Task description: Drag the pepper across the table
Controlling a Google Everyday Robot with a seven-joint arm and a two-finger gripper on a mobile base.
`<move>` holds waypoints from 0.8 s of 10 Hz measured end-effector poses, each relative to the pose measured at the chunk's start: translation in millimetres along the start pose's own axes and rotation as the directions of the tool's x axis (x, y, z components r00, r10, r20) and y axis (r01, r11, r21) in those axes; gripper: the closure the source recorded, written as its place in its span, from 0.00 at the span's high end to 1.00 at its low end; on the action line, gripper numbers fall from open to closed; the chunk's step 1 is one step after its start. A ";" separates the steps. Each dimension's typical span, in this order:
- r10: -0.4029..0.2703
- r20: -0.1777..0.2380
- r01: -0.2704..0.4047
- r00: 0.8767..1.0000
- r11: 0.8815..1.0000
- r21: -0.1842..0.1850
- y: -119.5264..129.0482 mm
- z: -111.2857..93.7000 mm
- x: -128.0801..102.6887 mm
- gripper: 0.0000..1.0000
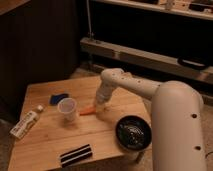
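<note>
While the white robot arm (150, 95) reaches down from the right over the light wooden table (45, 145), its two-finger gripper (100, 106) sits low at the table's middle, touching the right end of the slim orange pepper (87, 111); whether the jaws are clenched on it or released cannot be told. Pepper: just right of the clear plastic cup (67, 109). Blue crumpled cloth (59, 98): behind the cup. White tube (27, 123): near the left edge. Black striped bar (76, 155): front edge. Round black bowl (133, 132): front right.
</note>
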 end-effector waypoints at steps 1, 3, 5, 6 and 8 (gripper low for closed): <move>0.003 -0.005 -0.003 1.000 1.000 -0.007 4.7 2.1 0.2 0.26; 0.011 -0.011 -0.011 1.000 1.000 -0.018 12.9 7.1 2.0 0.26; 0.023 -0.018 -0.023 1.000 0.999 -0.028 23.1 11.2 5.2 0.26; 0.027 -0.020 -0.027 0.999 0.999 -0.026 25.6 11.2 6.0 0.26; 0.036 -0.031 -0.037 0.999 0.999 -0.037 37.7 10.1 8.3 0.26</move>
